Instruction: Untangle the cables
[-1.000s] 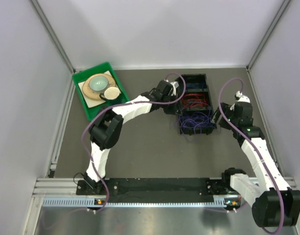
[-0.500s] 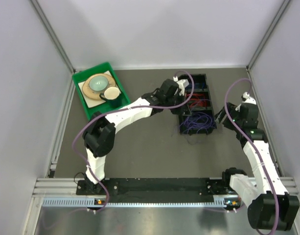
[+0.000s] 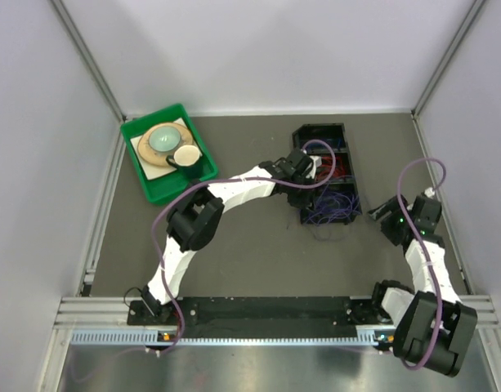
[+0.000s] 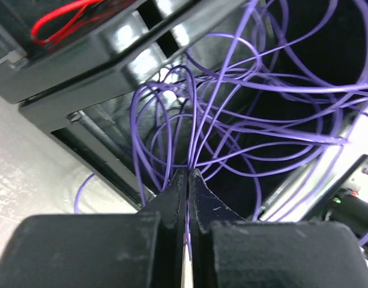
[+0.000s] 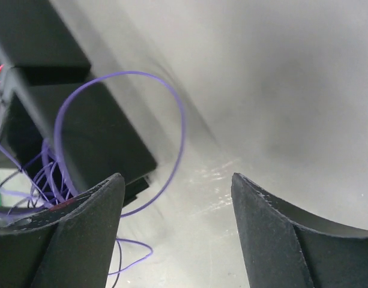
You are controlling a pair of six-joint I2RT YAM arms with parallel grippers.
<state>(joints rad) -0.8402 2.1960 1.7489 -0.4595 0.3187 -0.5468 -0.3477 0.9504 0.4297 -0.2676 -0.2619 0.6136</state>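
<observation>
Black divided bin [image 3: 319, 127] sits upper centre-right of the top view on the grey table [image 3: 250, 245]. Purple cables [image 3: 332, 206] fill its nearest compartment in a loose tangle, and a few loops spill over the near wall onto the table just below it. Red cables [image 3: 328, 167] lie in the compartment behind. Left arm reaches in from the lower left, its wrist over the bin's left side. In the left wrist view the left gripper [image 4: 187, 177] has its fingers pressed together at lower centre, with purple strands converging at the tips and one pinched in the seam between them; the loops fan up and right from there. Right gripper [image 5: 177, 195] is off the bin's right side, jaws spread wide, nothing between them; a single purple loop arcs across the upper left of its view, its lower end passing behind the left finger. Green tray [image 3: 162, 189] holding dishes, upper left, well apart.
</observation>
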